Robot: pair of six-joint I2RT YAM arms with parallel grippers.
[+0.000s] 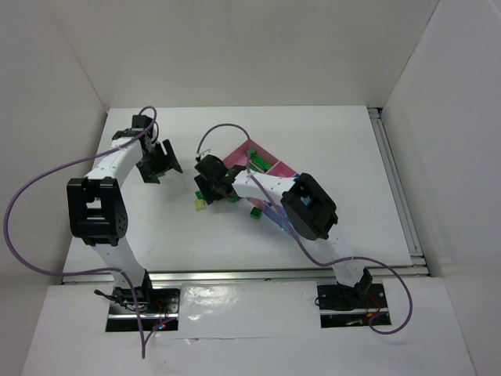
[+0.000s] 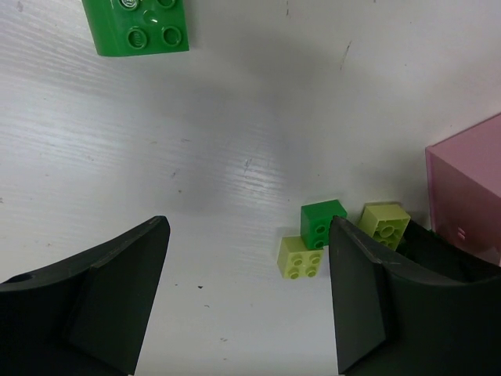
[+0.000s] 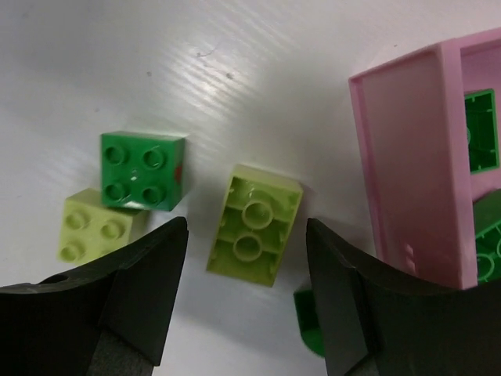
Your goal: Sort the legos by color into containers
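Observation:
My right gripper (image 1: 213, 186) (image 3: 246, 229) is open, low over the table, its jaws on either side of an upside-down pale yellow-green lego (image 3: 254, 225) without touching it. A dark green lego (image 3: 142, 171) and a pale yellow-green one (image 3: 98, 227) lie to its left. The pink container (image 3: 415, 157) (image 1: 275, 166) stands to the right with green legos (image 3: 481, 129) inside. My left gripper (image 1: 160, 162) (image 2: 249, 229) is open and empty above bare table. Its view shows a green lego (image 2: 322, 222), two yellow-green legos (image 2: 300, 257) (image 2: 384, 225) and the pink container (image 2: 468, 188).
A larger green lego (image 2: 139, 27) lies apart at the top of the left wrist view. Another green lego (image 1: 256, 212) sits by the right arm, which partly hides the blue bin. White walls enclose the table, and a metal rail (image 1: 399, 188) runs along its right edge.

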